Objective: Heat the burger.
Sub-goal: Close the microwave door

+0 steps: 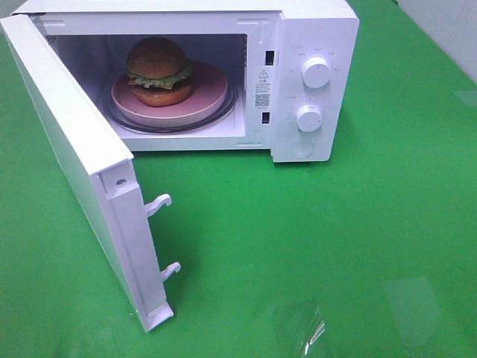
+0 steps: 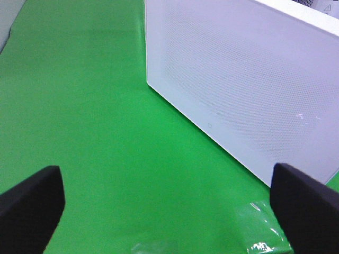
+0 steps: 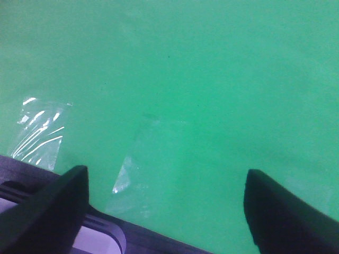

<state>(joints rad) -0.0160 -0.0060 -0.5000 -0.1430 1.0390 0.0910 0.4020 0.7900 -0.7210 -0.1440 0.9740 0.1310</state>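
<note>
Burger (image 1: 156, 71): inside microwave (image 1: 313, 74).
Door (image 1: 74, 156): wide open.
Left gripper (image 2: 168, 209): wide, empty, facing door.
Right gripper (image 3: 167, 211): wide, empty.
Risk: glancing push may slide microwave.

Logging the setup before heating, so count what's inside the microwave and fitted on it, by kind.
Burger: 1
Pink plate: 1
Glass turntable: 1
Control knobs: 2
Door latch hooks: 2
Total: 7
</note>
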